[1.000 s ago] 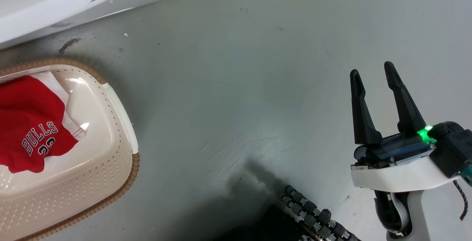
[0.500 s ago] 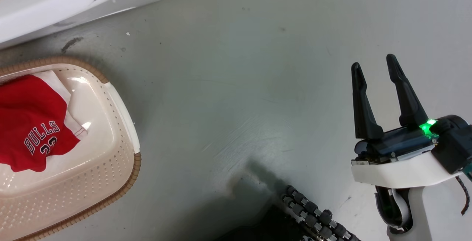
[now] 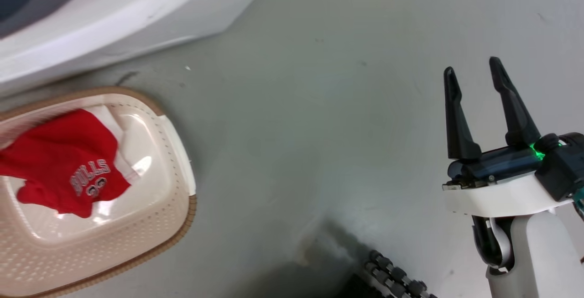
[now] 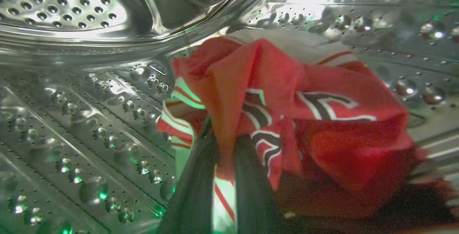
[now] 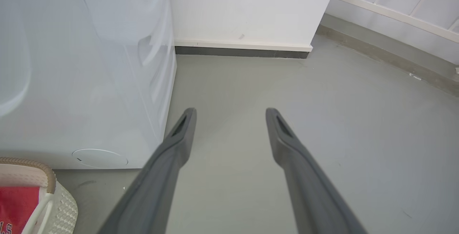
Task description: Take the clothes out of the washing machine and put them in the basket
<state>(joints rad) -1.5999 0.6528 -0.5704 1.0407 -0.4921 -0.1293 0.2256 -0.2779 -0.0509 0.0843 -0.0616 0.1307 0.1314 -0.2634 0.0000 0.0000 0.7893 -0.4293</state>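
One red jersey [image 3: 64,161] with white chest lettering already lies crumpled in the laundry basket [image 3: 190,209]. The basket stands on the grey floor [image 3: 296,129] just in front of the white washing machine [image 3: 137,19]. A second jersey [image 4: 287,112], red with white and red striped trim, is inside the perforated steel drum [image 4: 71,101], bunched against its wall.

The left gripper [image 4: 229,144] is in the drum with it. Its two dark fingers stand close together with a fold of red cloth and striped trim pinched between them, so it looks clamped on that garment. In the left wrist view the rest of the jersey piles up above and to the right of the fingers.

By my reading the task is about halfway: one piece is delivered. This one is gripped but not yet drawn out of the machine, carried across and let go over the basket. Whether more clothes lie deeper in the drum cannot be told.

The right gripper [image 3: 472,66] hangs over bare floor, well apart from basket and machine, its fingers spread and holding nothing.
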